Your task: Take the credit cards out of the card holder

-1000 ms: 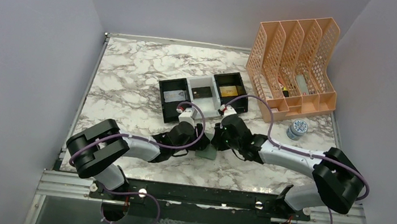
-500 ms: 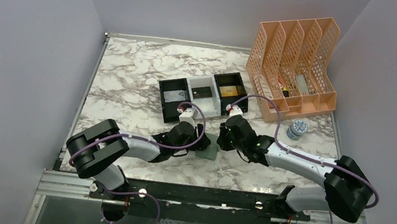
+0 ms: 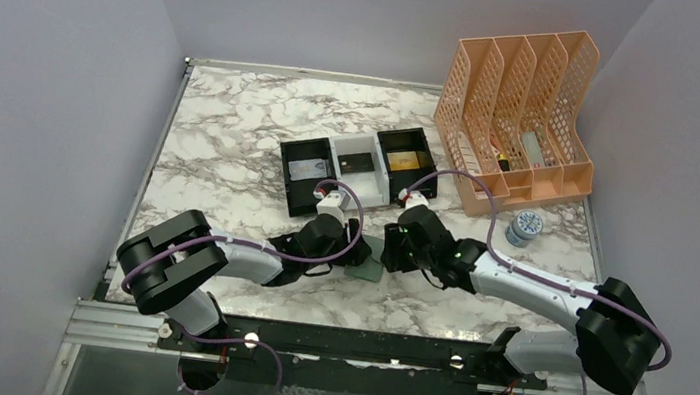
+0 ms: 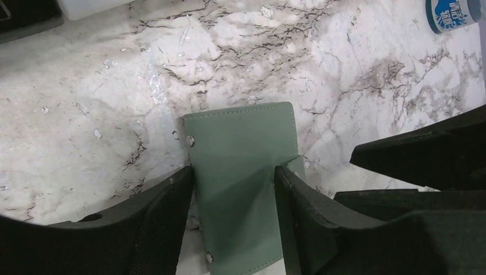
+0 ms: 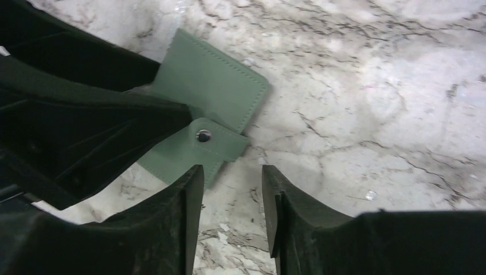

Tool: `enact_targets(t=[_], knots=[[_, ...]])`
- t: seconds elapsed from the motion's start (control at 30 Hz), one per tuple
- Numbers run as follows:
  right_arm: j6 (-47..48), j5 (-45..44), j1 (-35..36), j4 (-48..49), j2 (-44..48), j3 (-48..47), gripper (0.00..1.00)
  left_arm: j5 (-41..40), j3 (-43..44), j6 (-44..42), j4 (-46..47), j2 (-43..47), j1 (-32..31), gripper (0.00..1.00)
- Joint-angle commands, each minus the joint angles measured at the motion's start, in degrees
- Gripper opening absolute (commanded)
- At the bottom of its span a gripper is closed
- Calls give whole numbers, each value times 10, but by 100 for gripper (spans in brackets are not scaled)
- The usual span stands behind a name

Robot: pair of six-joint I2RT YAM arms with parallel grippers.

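Note:
The sage-green card holder (image 4: pixel 240 143) lies folded flat on the marble, and it also shows as the card holder (image 5: pixel 212 86) and the card holder (image 3: pixel 371 259). My left gripper (image 4: pixel 234 172) is shut on it, one finger pressed against each long edge. Its closing tab (image 5: pixel 220 143) with a metal snap sticks out loose toward the right arm. My right gripper (image 5: pixel 232 172) is open just short of that tab, with only marble between its fingers. In the top view the left gripper (image 3: pixel 357 249) and the right gripper (image 3: pixel 388 253) meet over the holder. The credit cards are hidden.
A black-and-white three-compartment tray (image 3: pixel 332 150) with flat items stands just beyond the grippers. An orange file organiser (image 3: pixel 518 107) fills the back right. A small blue-and-white round tub (image 3: pixel 524 227) sits behind the right arm, seen too as the tub (image 4: pixel 453 11).
My right gripper has gone from nearly shut to open and drawn slightly back to the right of the card holder. The left gripper and the holder have stayed in place.

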State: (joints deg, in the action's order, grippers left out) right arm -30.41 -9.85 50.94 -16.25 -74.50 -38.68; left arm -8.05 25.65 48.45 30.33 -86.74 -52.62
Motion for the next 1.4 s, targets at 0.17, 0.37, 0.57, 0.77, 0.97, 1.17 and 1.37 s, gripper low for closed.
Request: enact_targets(t=[0.17, 0.37, 0.57, 0.77, 0.97, 1.17, 1.37], knots=[[4, 70, 1, 47, -65, -47, 46, -12, -28, 6, -53, 31, -4, 53], [26, 38, 2, 16, -107, -76, 54, -50, -45, 15, -77, 76, -4, 53], [43, 19, 7, -9, -130, -93, 56, -54, -42, 16, -83, 79, -5, 53], [31, -24, 7, -24, -134, -96, 55, -54, -42, 16, -86, 82, -5, 53], [19, -52, 7, -19, -95, -75, 46, -53, -43, 15, -92, 92, -4, 53], [16, -81, 6, -15, -72, -58, 34, -51, -44, 14, -97, 96, -5, 53], [21, -82, 1, -18, -86, -57, 26, -50, -44, 12, -101, 102, -4, 53]])
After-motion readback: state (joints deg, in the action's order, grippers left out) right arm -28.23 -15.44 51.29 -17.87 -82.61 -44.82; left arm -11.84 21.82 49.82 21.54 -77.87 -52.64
